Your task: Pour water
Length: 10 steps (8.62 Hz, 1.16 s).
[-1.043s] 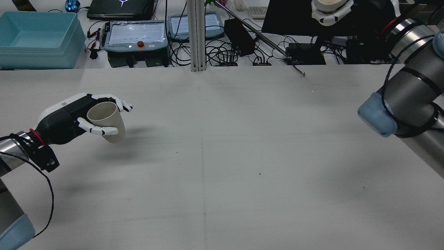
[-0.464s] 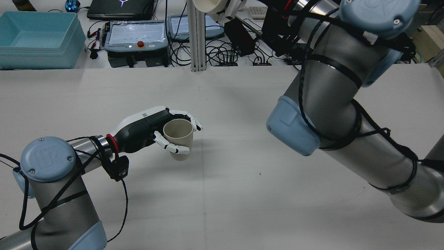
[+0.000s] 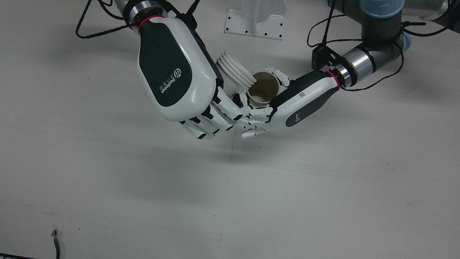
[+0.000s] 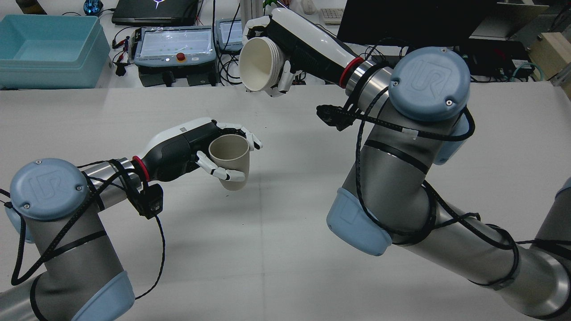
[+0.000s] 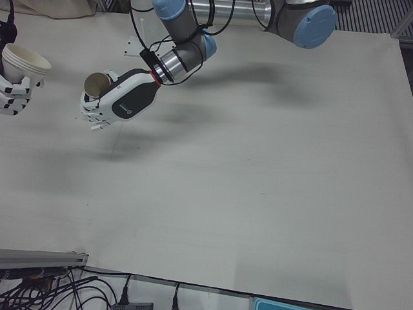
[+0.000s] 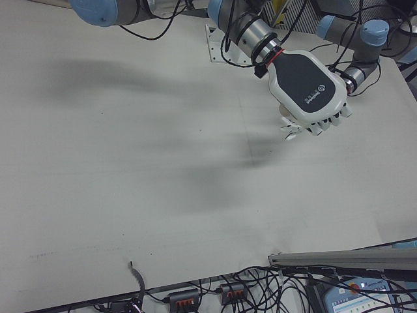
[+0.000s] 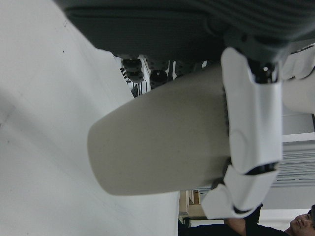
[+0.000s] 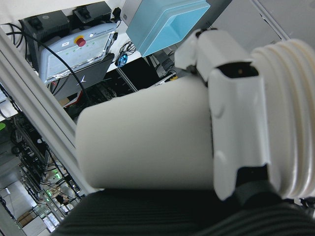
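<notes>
My left hand (image 4: 187, 147) is shut on a tan paper cup (image 4: 229, 160), held upright a little above the table left of centre. The cup's open mouth shows in the front view (image 3: 264, 90), with my left hand (image 3: 302, 102) beside it. My right hand (image 4: 294, 40) is shut on a stack of white paper cups (image 4: 258, 64), held high and tilted, mouth down toward the tan cup. In the front view the stack's rims (image 3: 233, 72) sit next to the tan cup's mouth, under my right hand (image 3: 176, 72). No water is visible.
The white table (image 4: 285, 223) spreads under both arms. Behind its far edge stand a blue bin (image 4: 49, 49), control pendants (image 4: 174, 44), an aluminium post (image 4: 252, 44) and loose cables. My right arm's elbow (image 4: 428, 84) hangs over the table's right half.
My left hand carried the tan cup right, toward the table's centre. My right arm swung in from the far right, bringing the white cup stack over the tan cup and tilting it.
</notes>
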Each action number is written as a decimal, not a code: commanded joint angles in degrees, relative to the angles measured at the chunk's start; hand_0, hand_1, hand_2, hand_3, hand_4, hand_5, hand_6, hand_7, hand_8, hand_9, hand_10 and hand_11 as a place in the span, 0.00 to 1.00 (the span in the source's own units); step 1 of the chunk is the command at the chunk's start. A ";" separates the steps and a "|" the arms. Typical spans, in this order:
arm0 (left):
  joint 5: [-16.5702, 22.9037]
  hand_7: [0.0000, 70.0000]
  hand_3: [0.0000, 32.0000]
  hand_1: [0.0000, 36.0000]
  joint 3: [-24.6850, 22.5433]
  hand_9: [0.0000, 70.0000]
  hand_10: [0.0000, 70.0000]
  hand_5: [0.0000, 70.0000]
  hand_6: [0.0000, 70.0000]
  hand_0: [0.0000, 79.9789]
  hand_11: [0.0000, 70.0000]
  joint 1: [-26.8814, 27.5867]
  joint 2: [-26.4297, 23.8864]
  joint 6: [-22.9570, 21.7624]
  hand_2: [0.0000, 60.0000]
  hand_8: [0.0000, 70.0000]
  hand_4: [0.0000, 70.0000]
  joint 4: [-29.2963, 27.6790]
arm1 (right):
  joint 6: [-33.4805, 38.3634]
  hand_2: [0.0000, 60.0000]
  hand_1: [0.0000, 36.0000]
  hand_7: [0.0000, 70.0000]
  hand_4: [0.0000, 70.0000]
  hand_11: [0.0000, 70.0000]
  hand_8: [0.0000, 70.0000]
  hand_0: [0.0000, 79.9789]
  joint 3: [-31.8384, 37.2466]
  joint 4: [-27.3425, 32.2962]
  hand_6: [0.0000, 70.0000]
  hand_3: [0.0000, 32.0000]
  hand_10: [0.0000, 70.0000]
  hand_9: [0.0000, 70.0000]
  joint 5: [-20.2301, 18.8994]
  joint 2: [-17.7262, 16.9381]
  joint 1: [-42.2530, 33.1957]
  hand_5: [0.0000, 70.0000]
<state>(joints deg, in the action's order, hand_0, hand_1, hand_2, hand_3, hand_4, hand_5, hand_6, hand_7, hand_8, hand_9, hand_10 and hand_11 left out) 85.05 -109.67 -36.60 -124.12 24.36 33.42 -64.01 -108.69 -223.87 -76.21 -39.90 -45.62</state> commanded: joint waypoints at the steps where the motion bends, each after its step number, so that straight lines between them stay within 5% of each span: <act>1: -0.50 0.50 0.00 0.93 1.73 0.28 0.08 1.00 0.38 0.73 0.14 -1.46 9.42 -5.16 1.00 0.29 1.00 -13.44 | 22.87 1.00 1.00 1.00 0.56 0.81 0.88 1.00 -1.60 10.82 0.97 0.00 0.54 1.00 4.54 -14.14 -1.57 1.00; 2: -3.20 0.49 0.00 0.90 0.78 0.28 0.08 1.00 0.37 0.72 0.14 -2.07 16.29 -8.85 1.00 0.29 1.00 -18.08 | 36.37 1.00 1.00 1.00 0.50 0.82 0.86 1.00 -2.48 21.18 0.91 0.00 0.55 1.00 9.45 -22.50 -2.62 1.00; 4: -3.84 0.51 0.00 0.95 0.51 0.29 0.09 1.00 0.37 0.73 0.16 -11.25 28.69 -13.27 1.00 0.29 1.00 -26.68 | 49.63 0.90 0.94 1.00 0.42 0.80 0.92 0.99 -4.59 24.36 0.89 0.00 0.55 1.00 9.77 -32.29 -13.03 1.00; 6: -4.19 0.52 0.00 0.90 2.95 0.29 0.09 1.00 0.38 0.71 0.15 -13.66 44.50 -13.54 1.00 0.29 1.00 -41.26 | 50.65 1.00 0.84 1.00 0.42 0.87 1.00 0.79 -1.63 27.85 0.93 0.00 0.60 1.00 7.31 -42.22 -18.35 1.00; 7: -4.19 0.53 0.00 0.87 5.49 0.30 0.09 1.00 0.38 0.71 0.15 -17.15 47.97 -13.54 1.00 0.29 1.00 -46.29 | 50.74 0.94 0.75 1.00 0.44 0.89 1.00 0.75 6.48 36.75 0.97 0.00 0.62 1.00 7.21 -45.67 -18.01 1.00; 9: -4.19 0.53 0.00 0.83 5.17 0.30 0.09 1.00 0.37 0.71 0.15 -20.17 50.37 -11.97 1.00 0.29 0.99 -47.57 | 53.54 0.87 0.56 1.00 0.49 0.95 1.00 0.69 29.32 56.89 1.00 0.00 0.67 1.00 7.30 -45.36 -17.75 1.00; 10: -4.45 0.52 0.00 0.83 4.82 0.29 0.09 1.00 0.36 0.71 0.15 -19.92 49.68 -8.40 1.00 0.29 0.97 -47.66 | 53.64 0.89 0.54 1.00 0.53 0.96 1.00 0.68 34.55 59.75 1.00 0.00 0.68 1.00 7.48 -44.13 -17.66 1.00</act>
<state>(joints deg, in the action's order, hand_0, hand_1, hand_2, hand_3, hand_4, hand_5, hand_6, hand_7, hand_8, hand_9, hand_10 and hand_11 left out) 80.91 -104.72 -55.10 -75.74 11.57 -12.50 -12.18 -91.70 -177.83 -68.89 -84.66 -63.49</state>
